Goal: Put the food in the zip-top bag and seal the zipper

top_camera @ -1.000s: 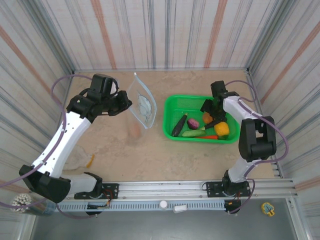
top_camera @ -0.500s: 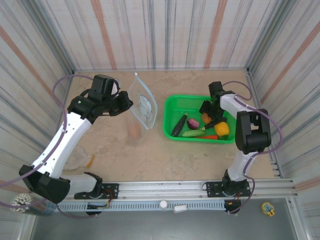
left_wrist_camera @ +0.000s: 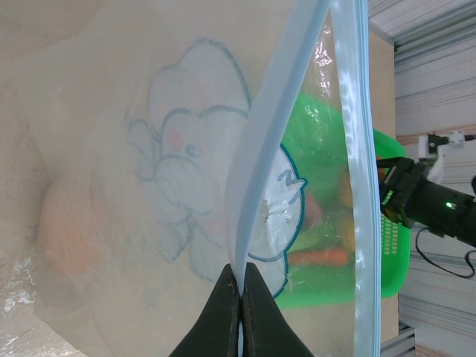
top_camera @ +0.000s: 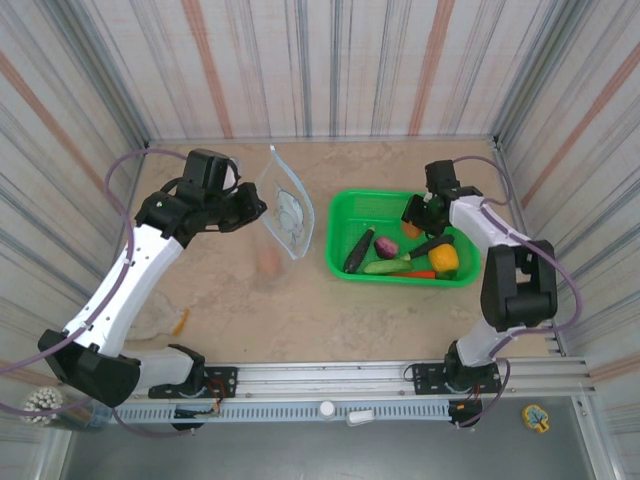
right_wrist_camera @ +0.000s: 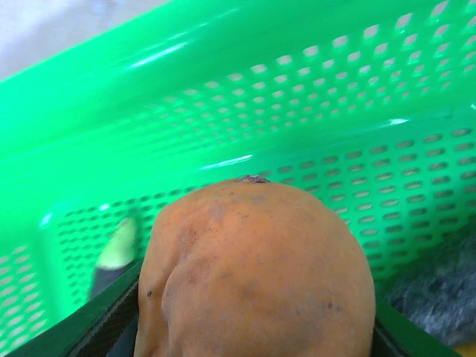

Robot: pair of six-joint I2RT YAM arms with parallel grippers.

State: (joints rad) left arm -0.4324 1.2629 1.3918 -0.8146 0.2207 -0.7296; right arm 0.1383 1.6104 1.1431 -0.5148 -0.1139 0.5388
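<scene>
In the green basket [top_camera: 345, 215] eggplant [top_camera: 356, 250], cucumber [top_camera: 386, 266], carrot [top_camera: 422, 273], yellow pepper [top_camera: 444, 258] and purple ball [top_camera: 386, 247] are held. An orange piece [right_wrist_camera: 253, 275] is gripped by the right gripper [top_camera: 416, 218]. At the basket's 9 o'clock the bag [top_camera: 283, 205] is held upright, its zipper [left_wrist_camera: 256, 171] pinched by the closed left gripper [left_wrist_camera: 239, 286]. A pale orange piece [top_camera: 270, 262] lies at the bag's 6 o'clock.
</scene>
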